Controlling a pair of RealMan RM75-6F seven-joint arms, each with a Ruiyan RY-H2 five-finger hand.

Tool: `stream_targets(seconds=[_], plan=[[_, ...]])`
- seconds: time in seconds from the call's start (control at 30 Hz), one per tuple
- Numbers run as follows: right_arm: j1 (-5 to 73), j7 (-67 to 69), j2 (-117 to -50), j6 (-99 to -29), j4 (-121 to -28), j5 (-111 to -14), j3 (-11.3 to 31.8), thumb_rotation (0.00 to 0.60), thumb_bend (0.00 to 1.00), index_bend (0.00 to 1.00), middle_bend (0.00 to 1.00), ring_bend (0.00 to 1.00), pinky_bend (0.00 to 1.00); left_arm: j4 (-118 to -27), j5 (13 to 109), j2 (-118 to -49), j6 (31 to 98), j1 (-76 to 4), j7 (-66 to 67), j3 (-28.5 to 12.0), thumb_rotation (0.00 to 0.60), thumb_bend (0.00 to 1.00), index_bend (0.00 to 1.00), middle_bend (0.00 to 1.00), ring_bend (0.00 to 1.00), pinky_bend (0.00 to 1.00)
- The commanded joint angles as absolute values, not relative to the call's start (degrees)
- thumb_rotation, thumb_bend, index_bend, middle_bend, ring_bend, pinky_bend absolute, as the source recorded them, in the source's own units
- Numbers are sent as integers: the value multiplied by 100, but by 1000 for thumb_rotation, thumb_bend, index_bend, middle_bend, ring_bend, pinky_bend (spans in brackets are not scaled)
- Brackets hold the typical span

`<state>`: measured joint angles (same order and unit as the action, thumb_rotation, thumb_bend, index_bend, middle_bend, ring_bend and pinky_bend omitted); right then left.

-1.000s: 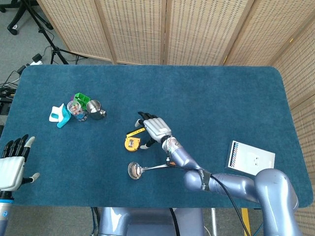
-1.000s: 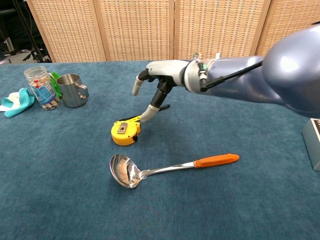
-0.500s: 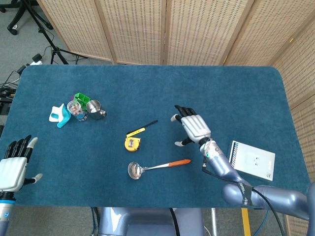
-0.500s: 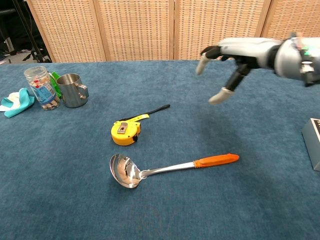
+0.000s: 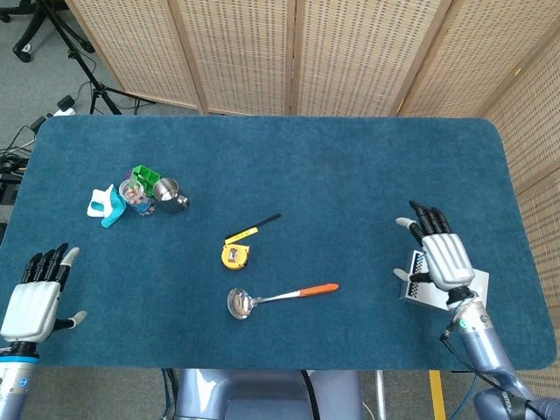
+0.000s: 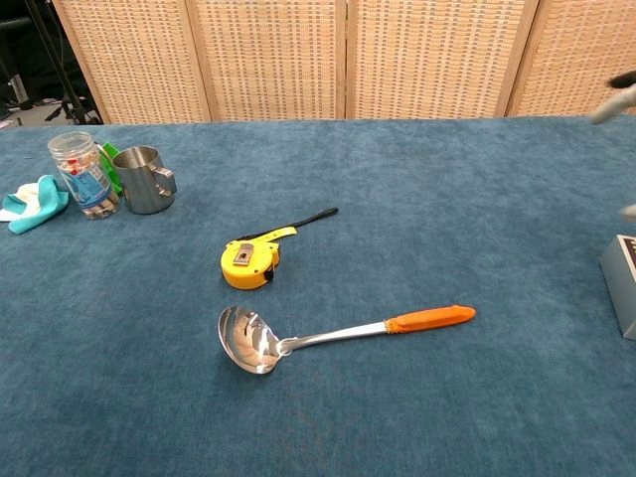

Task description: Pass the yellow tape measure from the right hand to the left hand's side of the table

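The right hand (image 5: 436,252) (image 5: 462,288) hovers empty with fingers spread, just above the patterned box beneath it. Well apart to its left lies the yellow tape measure (image 5: 234,253) beside the ladle (image 5: 278,297); farthest off, the left hand (image 5: 35,297) is likewise spread and empty.

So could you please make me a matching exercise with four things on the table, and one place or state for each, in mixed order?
Things:
1. tape measure
2. ladle
3. metal cup
4. right hand

Places or states:
A. open, above the white box
B. next to the plastic jar
C. orange handle
D. strip partly pulled out

Pairs: 1-D, 2-C, 3-B, 4-A
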<state>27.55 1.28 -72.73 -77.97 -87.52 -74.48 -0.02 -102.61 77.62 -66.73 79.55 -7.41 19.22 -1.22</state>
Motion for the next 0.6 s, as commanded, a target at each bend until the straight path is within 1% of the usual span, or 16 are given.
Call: stream_targets(seconds=[0.03,0.17,0.3,0.33,0.5,0.6], plan=[[2335,355,-7358,-8184,-8273,-7727,-174,600,7,167,0,0,0,-10272,7704,-6718,7893,-770,1990,-117,600,29,0,0,0,0],[1979,370,-7472,-8366,-7723,-7754,-243,600,0,113,0,0,0,-10382,7569,-6792,7785,-873,2196,-190,600,29,0,0,0,0],[1862,439,-7576,-8390,-7415,-7761,-164,600,0,14,0,0,0,-10486,7461,-6792,7662,-996,2246,-292,600,29,0,0,0,0],[1842,462,-7581,-8410,-7372,-7789,-138,600,0,4,0,0,0,-10515,7409,-6783,7618,-1040,2285,-327,600,29,0,0,0,0],[1693,554,-7575,-8603,-7305,-7883,26,600,0,0,0,0,0,-10661,7155,-6796,7416,-1289,2511,-523,600,29,0,0,0,0],[1631,612,-7523,-8612,-7358,-7911,101,600,0,0,0,0,0,-10766,6871,-6796,7077,-1529,2556,-649,600,35,0,0,0,0]])
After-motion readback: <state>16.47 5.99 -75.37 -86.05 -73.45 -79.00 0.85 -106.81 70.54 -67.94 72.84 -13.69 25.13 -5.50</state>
